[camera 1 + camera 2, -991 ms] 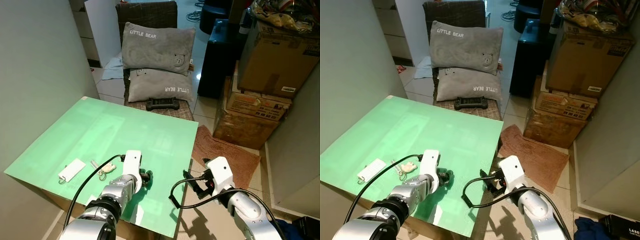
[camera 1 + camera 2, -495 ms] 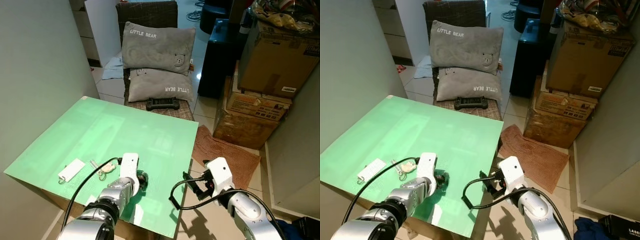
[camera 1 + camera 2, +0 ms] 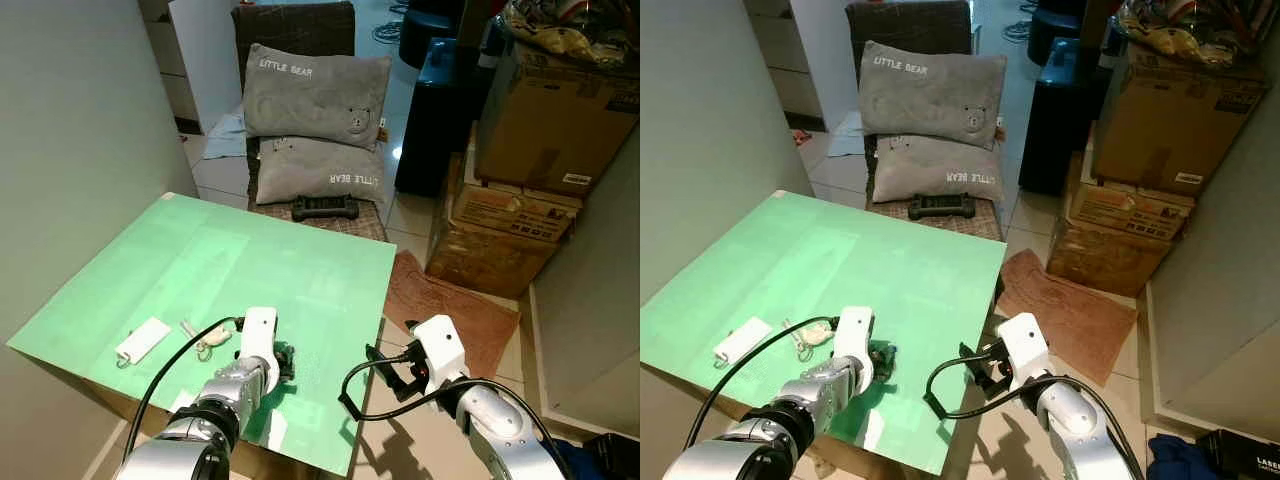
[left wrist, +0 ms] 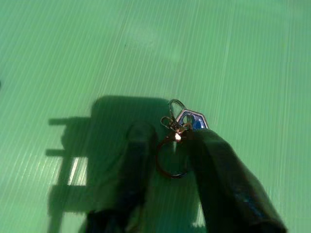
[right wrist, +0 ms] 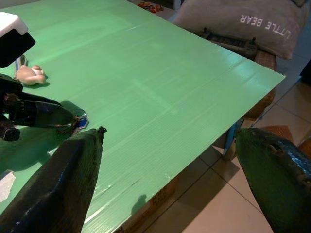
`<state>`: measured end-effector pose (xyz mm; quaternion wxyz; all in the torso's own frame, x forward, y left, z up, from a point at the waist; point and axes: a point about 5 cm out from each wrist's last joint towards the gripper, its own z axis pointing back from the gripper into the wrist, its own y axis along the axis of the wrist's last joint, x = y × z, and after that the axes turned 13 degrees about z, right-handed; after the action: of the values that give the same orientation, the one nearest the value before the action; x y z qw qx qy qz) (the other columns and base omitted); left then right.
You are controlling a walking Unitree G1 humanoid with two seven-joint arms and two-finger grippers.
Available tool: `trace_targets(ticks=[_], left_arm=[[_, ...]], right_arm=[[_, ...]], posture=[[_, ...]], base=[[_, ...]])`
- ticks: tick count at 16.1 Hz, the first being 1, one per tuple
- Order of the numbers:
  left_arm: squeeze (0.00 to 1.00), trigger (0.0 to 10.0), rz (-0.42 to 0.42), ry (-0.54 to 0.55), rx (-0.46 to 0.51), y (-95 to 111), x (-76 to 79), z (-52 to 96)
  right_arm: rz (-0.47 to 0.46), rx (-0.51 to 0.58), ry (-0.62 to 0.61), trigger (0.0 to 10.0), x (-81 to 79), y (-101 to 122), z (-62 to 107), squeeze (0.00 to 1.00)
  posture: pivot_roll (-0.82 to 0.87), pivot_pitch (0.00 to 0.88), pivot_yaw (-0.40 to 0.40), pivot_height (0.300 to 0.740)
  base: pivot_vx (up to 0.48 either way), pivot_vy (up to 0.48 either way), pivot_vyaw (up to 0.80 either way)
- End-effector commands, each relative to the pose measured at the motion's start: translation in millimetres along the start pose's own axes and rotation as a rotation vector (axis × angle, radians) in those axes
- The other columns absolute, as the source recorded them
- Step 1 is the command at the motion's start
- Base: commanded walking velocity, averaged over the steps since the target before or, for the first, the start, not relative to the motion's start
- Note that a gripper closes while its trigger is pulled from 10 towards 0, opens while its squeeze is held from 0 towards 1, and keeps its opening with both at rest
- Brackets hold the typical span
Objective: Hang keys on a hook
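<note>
Left wrist view shows the left gripper open astride the keys, ring toward the wrist, flat on the green table.

Shiny metal keys lie on the ribbed, glossy green plastic tabletop.

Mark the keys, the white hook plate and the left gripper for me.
keys [image 4: 181, 127]: left wrist view, on the small rings joining key head and large ring.
white hook plate [image 3: 144, 339]: left eye view, middle of its flat face.
left gripper [image 4: 167, 145]: left wrist view, midway between the fingertips.
</note>
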<state>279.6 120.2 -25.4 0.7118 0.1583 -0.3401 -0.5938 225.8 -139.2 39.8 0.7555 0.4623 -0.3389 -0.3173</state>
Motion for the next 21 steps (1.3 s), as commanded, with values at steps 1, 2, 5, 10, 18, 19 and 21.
trace_targets(ticks=[1, 2, 5, 10, 18, 19, 21], left_arm=[[0.0, 2.2, 0.013, 0.007, -0.022, -6, -0.4, 0.0], [0.0, 2.5, 0.014, -0.002, -0.02, -5, 3.1, -0.5], [0.0, 0.0, 0.034, 0.002, -0.014, -4, 8.5, -1.4], [0.0, 0.0, 0.014, 0.009, 0.026, 3, 0.8, -0.2], [1.0, 10.0, -0.165, -0.093, 0.629, 86, 1.9, 40.8], [1.0, 10.0, -0.19, -0.123, 0.709, 95, 5.7, 51.4], [1.0, 10.0, -0.189, -0.139, 0.8, 102, 6.3, 68.7]], right_arm=[[-0.007, -0.008, 0.006, 10.0, 0.1, -1, 1.2, 0.0], [-0.006, -0.009, 0.008, 10.0, -0.2, -1, 1.3, 0.0], [-0.005, -0.01, 0.015, 10.0, -1.5, -1, 2.3, 0.0], [-0.008, -0.015, 0.009, 10.0, -2.3, -3, 4.8, 0.0], [-0.067, -0.011, -0.058, 10.0, 10.4, -3, -3.6, 0.0], [-0.079, -0.008, -0.072, 10.0, 11.7, -3, -7.6, 0.0], [-0.127, -0.016, -0.105, 10.0, 13.8, -6, -21.5, 0.0]], posture=[[-0.18, 0.0, 0.03, 0.74], [-0.18, 0.0, 0.03, 0.74], [-0.18, 0.0, 0.028, 0.74], [-0.19, 0.0, 0.043, 0.74], [-0.13, 0.0, 0.034, 0.74], [-0.12, 0.0, 0.032, 0.74], [-0.08, 0.0, 0.025, 0.74]], base=[[0.0, 0.0, 0.0], [0.0, 0.0, 0.0], [0.0, 0.0, 0.0], [0.0, 0.0, 0.0], [0.0, 0.0, 0.0], [0.0, 0.0, 0.0], [0.0, 0.0, 0.0]])
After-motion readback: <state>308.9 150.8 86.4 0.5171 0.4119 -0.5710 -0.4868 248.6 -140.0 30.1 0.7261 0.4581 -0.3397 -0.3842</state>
